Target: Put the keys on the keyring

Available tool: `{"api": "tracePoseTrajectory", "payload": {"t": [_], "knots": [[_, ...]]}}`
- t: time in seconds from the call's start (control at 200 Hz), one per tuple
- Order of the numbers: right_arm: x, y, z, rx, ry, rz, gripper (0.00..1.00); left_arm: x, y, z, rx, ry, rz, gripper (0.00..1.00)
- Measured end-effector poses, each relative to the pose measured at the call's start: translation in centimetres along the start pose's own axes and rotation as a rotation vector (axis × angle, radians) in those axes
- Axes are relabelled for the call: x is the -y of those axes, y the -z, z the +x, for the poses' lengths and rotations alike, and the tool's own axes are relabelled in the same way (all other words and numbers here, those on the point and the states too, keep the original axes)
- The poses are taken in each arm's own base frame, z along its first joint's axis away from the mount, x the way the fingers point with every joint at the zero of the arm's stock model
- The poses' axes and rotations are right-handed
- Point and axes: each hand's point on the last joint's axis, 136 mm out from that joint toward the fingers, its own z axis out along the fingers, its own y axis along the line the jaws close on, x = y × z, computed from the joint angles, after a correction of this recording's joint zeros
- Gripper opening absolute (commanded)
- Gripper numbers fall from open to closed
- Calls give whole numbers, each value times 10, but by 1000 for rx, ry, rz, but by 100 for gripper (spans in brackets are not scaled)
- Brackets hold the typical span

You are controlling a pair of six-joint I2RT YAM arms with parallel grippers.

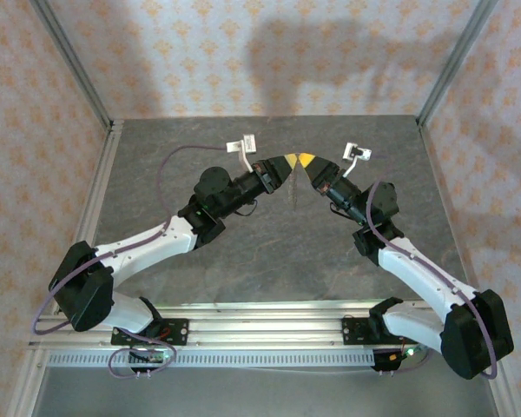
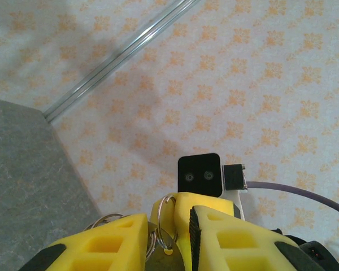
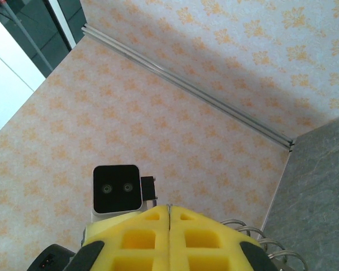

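My left claw brackets the keyring mid-air, jaws apart, beside my right claw (pressed closed; hold on ring unclear). Recommended: close gently, wrists steady, coils aligned.

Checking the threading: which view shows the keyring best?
Left wrist: the keyring sits close up, its loops distinct. Right wrist catches some coils at the bottom edge; top external shows it as a thin dangling line.
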Motion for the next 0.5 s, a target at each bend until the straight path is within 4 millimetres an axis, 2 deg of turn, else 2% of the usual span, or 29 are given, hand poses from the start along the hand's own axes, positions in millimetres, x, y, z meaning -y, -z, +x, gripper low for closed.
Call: {"api": "tracePoseTrajectory", "payload": {"t": [0.275, 0.42, 0.5], "knots": [[2, -1, 2, -7, -4, 3, 0, 0, -2, 0, 0, 3, 1, 15], [4, -1, 2, -3, -6, 11, 0, -2, -4, 1, -2, 4, -2, 0], [4, -1, 1, 1, -5, 12, 0, -1, -4, 0, -1, 3, 0, 0]]}}
